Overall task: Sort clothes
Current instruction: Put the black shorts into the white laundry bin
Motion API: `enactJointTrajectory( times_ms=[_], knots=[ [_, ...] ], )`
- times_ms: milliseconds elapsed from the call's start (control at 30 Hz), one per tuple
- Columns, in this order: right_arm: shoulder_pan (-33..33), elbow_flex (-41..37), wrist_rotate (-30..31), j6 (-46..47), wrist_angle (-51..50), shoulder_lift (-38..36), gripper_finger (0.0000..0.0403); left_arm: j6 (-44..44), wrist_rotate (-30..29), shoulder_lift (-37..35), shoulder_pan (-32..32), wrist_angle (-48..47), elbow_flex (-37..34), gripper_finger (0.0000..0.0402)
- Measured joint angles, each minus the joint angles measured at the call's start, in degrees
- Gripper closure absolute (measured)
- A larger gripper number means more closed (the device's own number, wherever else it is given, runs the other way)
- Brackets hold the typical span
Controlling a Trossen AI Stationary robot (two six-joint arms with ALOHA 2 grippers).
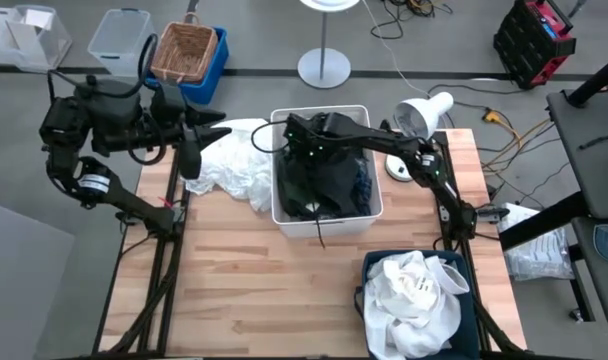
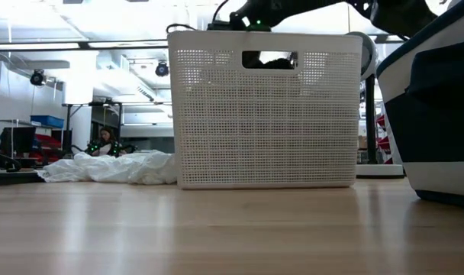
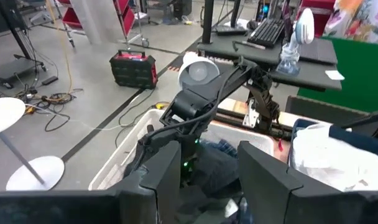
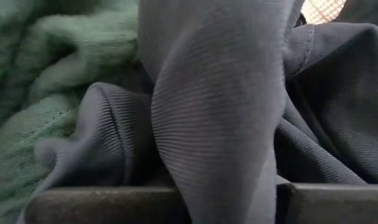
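Observation:
A white plastic bin stands at the table's far middle and holds dark clothes. My right gripper reaches down into its far left part and is shut on a dark grey ribbed garment, next to a green knit piece. A crumpled white plastic bag lies on the table left of the bin; it also shows in the low view. My left gripper is open and empty, above that bag's left edge. A dark blue bin at the near right holds white clothes. My right gripper pinches a fold of the dark grey ribbed garment between its two fingers. The fingers come from above, slanting in from the table's right, inside the white bin. The rest of the garment lies bunched on the other clothes in the bin.
A white desk lamp stands at the table's far right, by the right arm. Off the table to the far left are a wicker basket in a blue crate and a clear box. Bare wood shows at the near left.

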Motion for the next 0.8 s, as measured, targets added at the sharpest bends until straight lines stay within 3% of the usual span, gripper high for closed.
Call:
enactJointTrajectory(
  times_ms=[200, 400, 533, 633, 800],
  knots=[
    [-0.05, -0.09, 4.17, -1.78, 1.58, -0.07, 0.0372, -0.01, 0.0, 0.07, 0.0, -0.47, 0.0, 0.0263],
    [-0.08, 4.6, 6.16, -1.88, 0.92, -2.64, 0.0285, 0.11, -0.81, 0.07, 0.0, -1.65, 0.0, 0.0263],
    [-0.05, 6.78, 5.38, -1.91, 0.14, -6.44, 0.0235, -0.71, -6.97, 0.19, 0.0, -5.45, -0.02, 0.0263],
    [-0.1, 6.82, 4.3, -2.17, -0.21, -10.51, 0.021, -1.32, -10.07, 0.34, 0.07, -7.72, -0.02, 0.0263],
    [-0.01, 6.84, 3.84, -2.3, -1.38, -16.37, 0.0186, -1.32, -10.38, 0.55, 0.07, -8.03, -0.02, 0.0263]
  ],
)
